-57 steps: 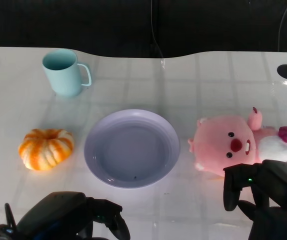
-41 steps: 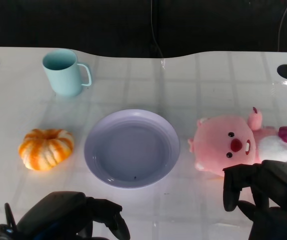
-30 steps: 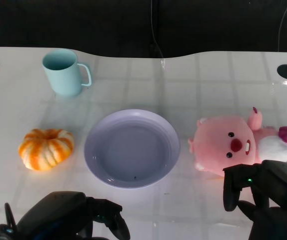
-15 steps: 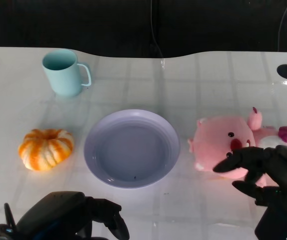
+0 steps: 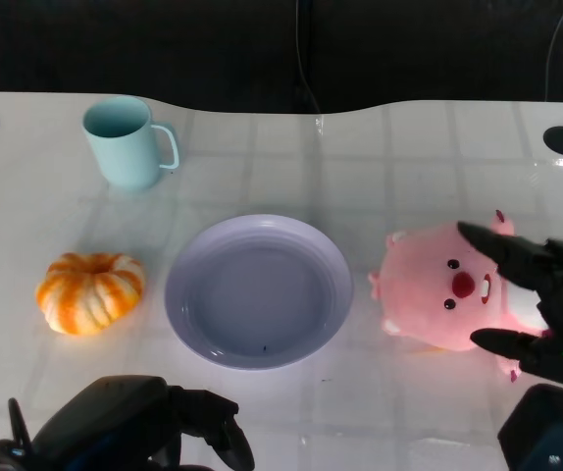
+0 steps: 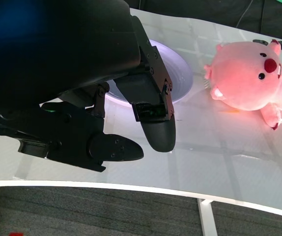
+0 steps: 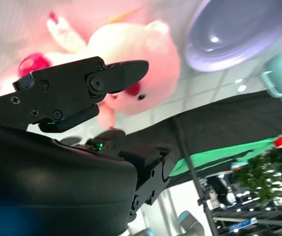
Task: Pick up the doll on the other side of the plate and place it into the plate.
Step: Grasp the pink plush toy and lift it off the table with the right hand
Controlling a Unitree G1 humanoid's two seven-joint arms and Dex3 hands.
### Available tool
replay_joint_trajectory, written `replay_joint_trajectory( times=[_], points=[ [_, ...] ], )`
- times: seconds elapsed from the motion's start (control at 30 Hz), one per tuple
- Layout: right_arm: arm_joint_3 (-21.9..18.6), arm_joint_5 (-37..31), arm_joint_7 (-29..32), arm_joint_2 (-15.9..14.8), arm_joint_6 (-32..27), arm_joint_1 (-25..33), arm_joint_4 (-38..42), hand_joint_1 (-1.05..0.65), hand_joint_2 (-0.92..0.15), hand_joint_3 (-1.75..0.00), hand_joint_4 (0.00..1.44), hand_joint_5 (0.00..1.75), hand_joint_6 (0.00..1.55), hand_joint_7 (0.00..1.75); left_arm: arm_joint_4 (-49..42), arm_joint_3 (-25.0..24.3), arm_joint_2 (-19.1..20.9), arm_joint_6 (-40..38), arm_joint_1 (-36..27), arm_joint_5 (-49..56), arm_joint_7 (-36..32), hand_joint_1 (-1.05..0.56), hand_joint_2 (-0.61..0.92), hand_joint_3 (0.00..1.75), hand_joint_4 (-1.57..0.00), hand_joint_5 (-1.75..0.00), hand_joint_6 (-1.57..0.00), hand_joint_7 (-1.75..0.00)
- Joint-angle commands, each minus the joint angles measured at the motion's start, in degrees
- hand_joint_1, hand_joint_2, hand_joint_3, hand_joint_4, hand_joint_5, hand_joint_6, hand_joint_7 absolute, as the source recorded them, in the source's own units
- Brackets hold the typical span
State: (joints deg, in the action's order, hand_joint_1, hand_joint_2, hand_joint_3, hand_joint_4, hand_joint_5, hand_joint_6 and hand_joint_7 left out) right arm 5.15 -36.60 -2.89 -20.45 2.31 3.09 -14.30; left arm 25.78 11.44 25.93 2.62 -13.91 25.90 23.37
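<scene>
Fingers of the right hand (image 5: 541,304) spread wide over the pink doll (image 5: 443,285), grasping nothing; the left hand (image 5: 139,427) rests curled near the table's (image 5: 380,157) edge, clenched on nothing.

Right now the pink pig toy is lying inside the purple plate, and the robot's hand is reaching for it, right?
Not quite. In the head view the pink toy lies on the table beside the plate, not in it. The right hand does reach for it.

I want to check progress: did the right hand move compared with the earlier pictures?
Yes. The right hand has gone forward and opened over the doll, away from the table's near edge.
</scene>
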Motion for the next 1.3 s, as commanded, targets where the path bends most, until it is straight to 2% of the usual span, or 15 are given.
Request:
replay_joint_trajectory(
  times=[0.03,0.23,0.4,0.63,0.9,1.3],
  points=[
    [-0.9,-2.1,-0.7,-1.9,-2.3,-1.0,0.0,-0.56,-0.92,-0.03,0.00,0.41,0.13,0.00,0.3,-0.2,0.8,-0.2,0.6,0.1,0.4,-0.19,0.92,0.30,-0.66,-1.47,-0.82,-0.70],
    [-0.1,-4.9,-3.4,-3.3,-6.7,-2.9,0.5,-0.63,-0.90,-0.01,0.00,0.37,0.13,0.00,0.3,0.3,0.4,-0.4,0.8,0.5,0.1,-0.19,0.92,0.30,-0.66,-1.48,-0.82,-0.70],
    [2.0,-9.7,-8.6,-3.4,-13.4,-5.0,-0.2,-0.66,-0.90,0.00,0.00,0.23,0.13,0.01,0.9,0.4,0.3,-1.6,0.8,0.8,0.5,-0.20,0.92,0.31,-0.66,-1.45,-0.83,-0.70],
    [5.0,-14.5,-13.6,-3.9,-18.8,-7.9,1.4,-0.67,-0.89,0.00,0.00,0.19,0.14,0.01,1.6,0.8,0.4,-2.3,0.9,0.7,0.8,-0.20,0.92,0.31,-0.66,-1.45,-0.82,-0.70],
    [7.2,-15.0,-13.2,-3.6,-19.8,-10.2,7.2,-0.61,-0.84,0.00,0.00,0.24,0.14,0.00,2.4,1.0,0.2,-2.2,0.2,0.8,0.3,-0.19,0.92,0.31,-0.67,-1.49,-0.83,-0.70],
    [11.3,-14.8,-10.9,-0.2,-23.4,-15.1,15.3,-0.47,-0.78,0.00,0.00,0.26,0.14,0.00,5.8,1.0,1.2,-4.6,-0.7,2.0,2.0,-0.21,0.92,0.32,-0.66,-1.46,-0.82,-0.70]
  ],
)
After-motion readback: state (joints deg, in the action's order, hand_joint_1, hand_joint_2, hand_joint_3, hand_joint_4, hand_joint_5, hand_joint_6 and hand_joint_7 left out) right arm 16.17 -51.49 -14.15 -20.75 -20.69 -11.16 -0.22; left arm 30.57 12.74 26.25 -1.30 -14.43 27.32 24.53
